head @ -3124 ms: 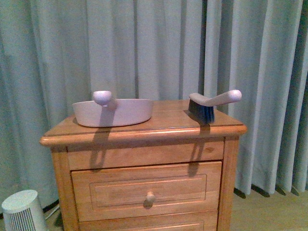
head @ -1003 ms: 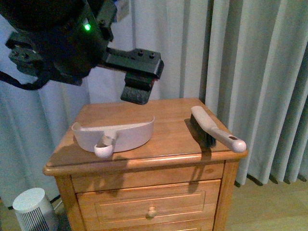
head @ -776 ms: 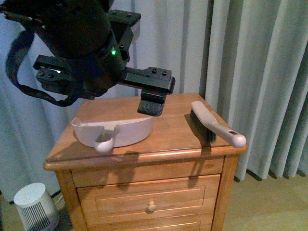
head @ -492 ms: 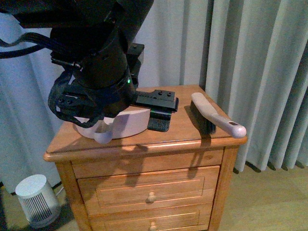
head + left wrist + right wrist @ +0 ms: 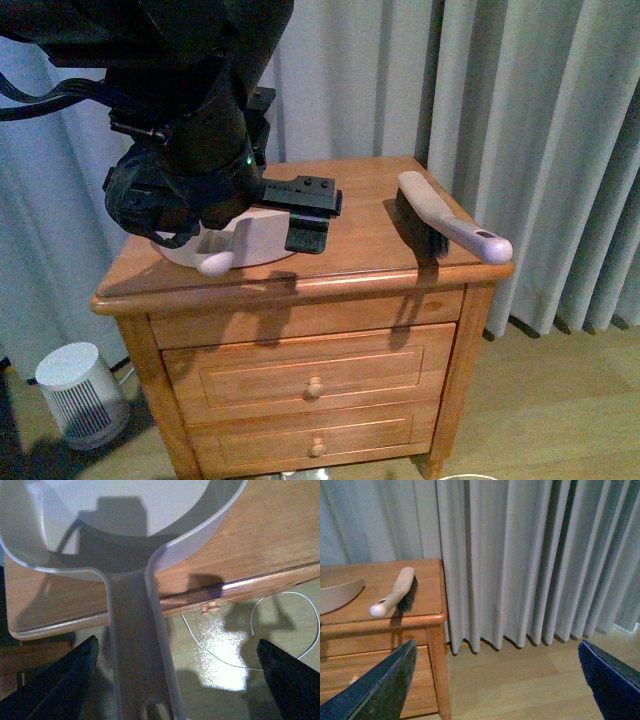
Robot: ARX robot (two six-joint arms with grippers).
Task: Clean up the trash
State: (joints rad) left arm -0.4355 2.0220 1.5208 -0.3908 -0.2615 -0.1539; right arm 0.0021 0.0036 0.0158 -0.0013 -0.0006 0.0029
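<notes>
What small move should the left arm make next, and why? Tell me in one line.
Probably close the left gripper on the dustpan handle: in the left wrist view its fingers are spread wide with the handle running between them, not yet gripped. The brush lies untouched on the nightstand.

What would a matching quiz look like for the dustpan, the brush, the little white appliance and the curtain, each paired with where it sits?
Things:
1. dustpan
2. brush
3. white appliance
4. curtain

Places:
A. on the floor, left of the cabinet
B. behind the cabinet
C. right side of the cabinet top
D. on the cabinet top, partly under the left arm

Pairs: 1-D, 2-C, 3-A, 4-B
</notes>
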